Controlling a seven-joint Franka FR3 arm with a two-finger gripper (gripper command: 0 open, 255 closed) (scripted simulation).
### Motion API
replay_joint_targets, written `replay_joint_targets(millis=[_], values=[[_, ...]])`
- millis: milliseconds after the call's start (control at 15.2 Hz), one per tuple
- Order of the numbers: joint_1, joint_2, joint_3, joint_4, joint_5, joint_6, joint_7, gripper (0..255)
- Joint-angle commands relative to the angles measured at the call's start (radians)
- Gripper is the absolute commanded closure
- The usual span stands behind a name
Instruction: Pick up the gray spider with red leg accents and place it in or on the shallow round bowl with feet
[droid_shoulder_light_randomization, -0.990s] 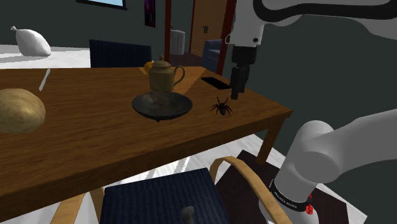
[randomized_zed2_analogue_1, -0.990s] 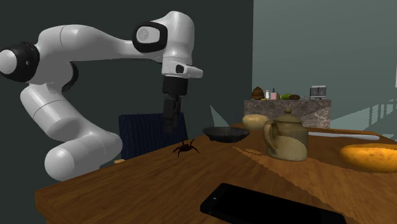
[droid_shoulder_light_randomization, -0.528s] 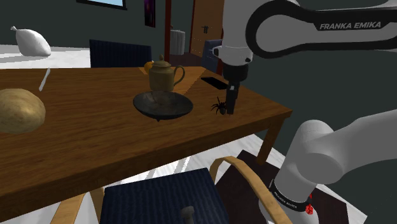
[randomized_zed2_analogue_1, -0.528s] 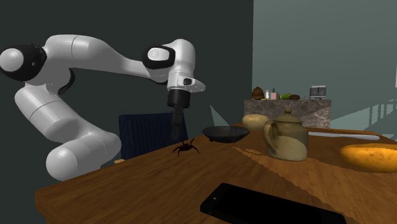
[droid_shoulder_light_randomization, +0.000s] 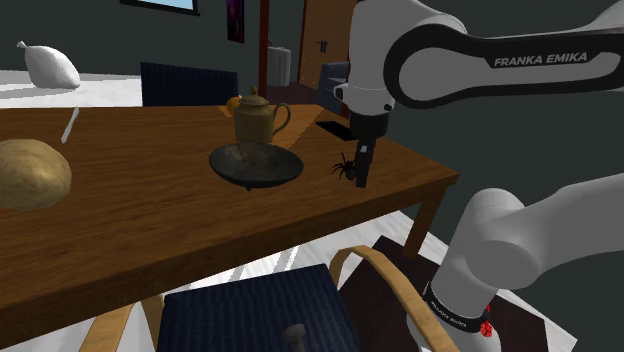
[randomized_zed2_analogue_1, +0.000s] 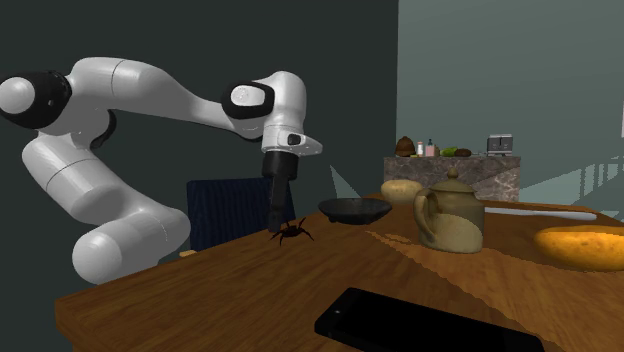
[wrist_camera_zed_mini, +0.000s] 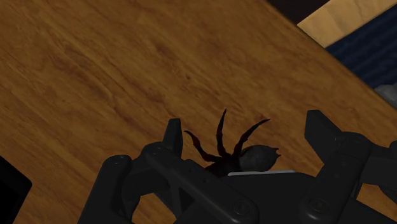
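Both end effector (wrist_camera_zed_mini: 243, 126) fingers (wrist_camera_zed_mini: 173, 135) flank the spider (wrist_camera_zed_mini: 257, 158), body apparently crosswise between them.

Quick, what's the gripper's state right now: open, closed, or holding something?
Gripper: open, with its fingers down on either side of the spider and not clasping it. The spider lies on the table.

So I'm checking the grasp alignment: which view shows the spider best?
The wrist view: the spider lies close up inside the open claw, legs spread. In the shoulder view the claw partly hides it; the second exterior view shows a dark shape at the claw's tip.
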Motion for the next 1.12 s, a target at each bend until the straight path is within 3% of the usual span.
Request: replay_joint_targets(millis=[0, 132, 198, 726, 1056], values=[[0.0, -0.001, 0.0, -0.001, 0.0, 0.001, 0.0, 0], [0.0, 0.0, 0.0, -0.001, 0.0, 0.0, 0.0, 0], [0.0, 0.0, 0.0, -0.001, 0.0, 0.0, 0.0, 255], [0.003, 0.004, 0.007, -0.005, 0.005, 0.007, 0.008, 255], [-0.005, 0.003, -0.002, 0.055, -0.002, -0.05, -0.011, 255]])
